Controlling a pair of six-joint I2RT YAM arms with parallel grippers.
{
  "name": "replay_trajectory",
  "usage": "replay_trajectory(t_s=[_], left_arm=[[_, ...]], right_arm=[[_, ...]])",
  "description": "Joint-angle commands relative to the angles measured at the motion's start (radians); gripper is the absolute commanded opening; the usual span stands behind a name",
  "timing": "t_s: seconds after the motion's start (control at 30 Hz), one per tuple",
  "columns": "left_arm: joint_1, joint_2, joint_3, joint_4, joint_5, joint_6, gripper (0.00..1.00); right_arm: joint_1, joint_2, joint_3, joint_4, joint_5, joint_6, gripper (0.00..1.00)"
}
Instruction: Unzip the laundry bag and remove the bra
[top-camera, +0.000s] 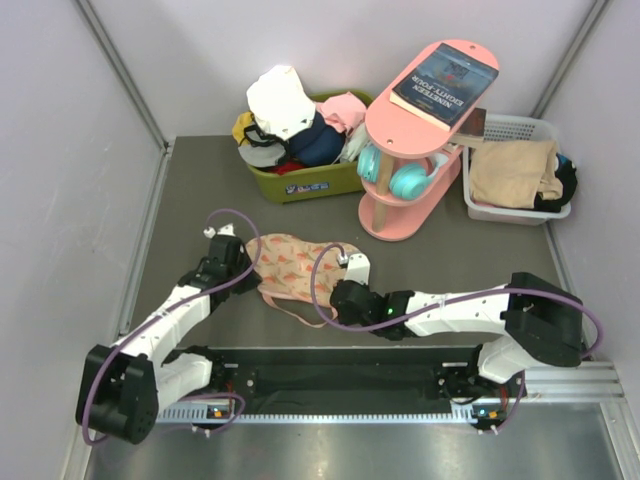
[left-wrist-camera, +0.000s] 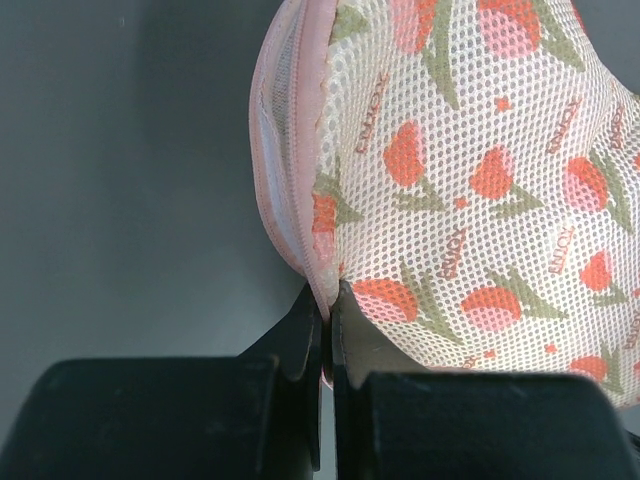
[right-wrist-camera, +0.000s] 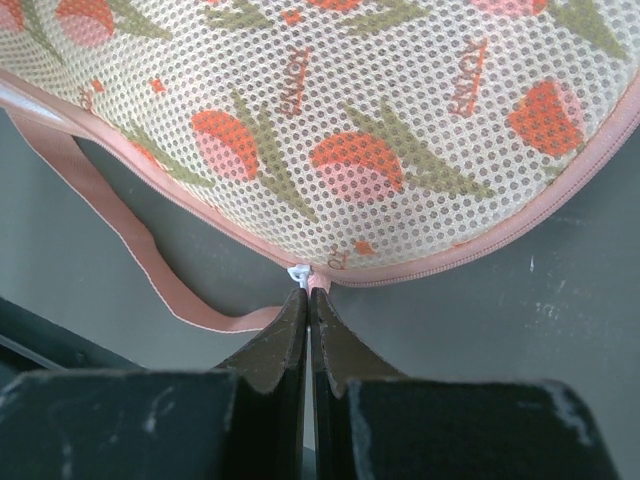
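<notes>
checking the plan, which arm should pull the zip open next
Right. The right gripper is shut on the white zip pull of the laundry bag; the left gripper only pinches its pink trim.

Cropped by both wrist views: laundry bag (left-wrist-camera: 470, 200). Hidden inside: contents. Too small to identify: white speck (right-wrist-camera: 298, 271) at right gripper (right-wrist-camera: 308, 292) tips, possibly zip pull.

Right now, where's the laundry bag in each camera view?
Top: bag left of centre on the table.
Left wrist: fills the upper right, edge pinched by the left hand.
Right wrist: spans the top, right hand shut at its zip edge.
Shared landmark: orange tulip print.
</notes>
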Motion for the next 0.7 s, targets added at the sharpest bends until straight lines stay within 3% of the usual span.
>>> replay_trajectory(t_s=[0.0, 0.1, 0.17, 0.2, 0.3, 0.43, 0.67], left_arm=[[0.017, 0.023, 0.055, 0.061, -0.067, 0.041, 0.0], [0.018, 0.051, 0.084, 0.067, -0.067, 0.051, 0.01], [0.017, 0.068, 0.114, 0.047, -0.06, 0.052, 0.13], [0.017, 0.068, 0.122, 0.038, -0.054, 0.055, 0.39], [0.017, 0.034, 0.119, 0.004, -0.026, 0.041, 0.79], [0.017, -0.053, 0.049, -0.044, -0.018, -0.008, 0.87], [0.015, -0.22, -0.079, -0.073, 0.11, -0.123, 0.89]], right_arm=[[0.002, 0.001, 0.022, -0.012, 0.011, -0.03, 0.0], [0.009, 0.024, 0.035, 0.014, -0.014, -0.027, 0.0], [0.016, 0.034, 0.052, 0.033, -0.026, -0.027, 0.0], [0.019, 0.048, 0.056, 0.042, -0.029, -0.027, 0.0], [0.03, 0.079, 0.082, 0.072, -0.054, -0.028, 0.0], [0.045, 0.13, 0.137, 0.089, -0.084, -0.043, 0.0], [0.071, 0.208, 0.222, 0.165, -0.138, -0.068, 0.0]])
